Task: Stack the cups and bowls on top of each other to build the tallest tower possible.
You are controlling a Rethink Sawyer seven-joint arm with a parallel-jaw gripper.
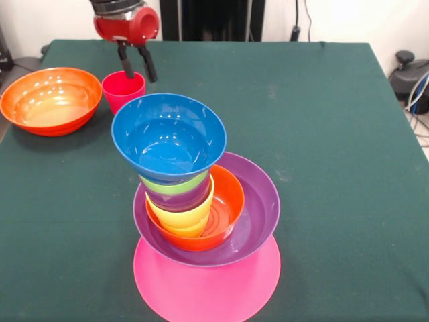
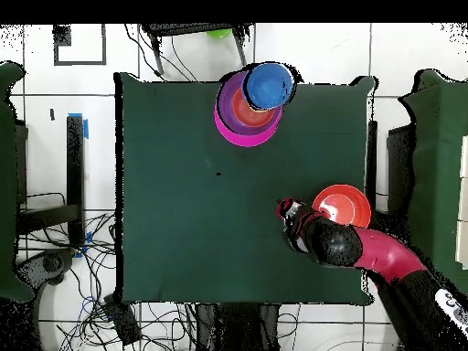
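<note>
While the claw (image 1: 136,65) hangs spread over the red cup (image 1: 123,89) | tower's pink bowl (image 1: 206,285) (cut off below)

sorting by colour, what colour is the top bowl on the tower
Blue: the top bowl on the tower, clearest in the front view.

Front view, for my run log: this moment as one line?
gripper: open, above red cup | tower: blue bowl on top, tilted | orange bowl: apart

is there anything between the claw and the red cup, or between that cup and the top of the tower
Nothing visible blocks either. The claw hangs open right above the red cup, one finger over its rim. Only bare green table lies between the cup and the tower. The large orange bowl sits off to the cup's other side.
</note>
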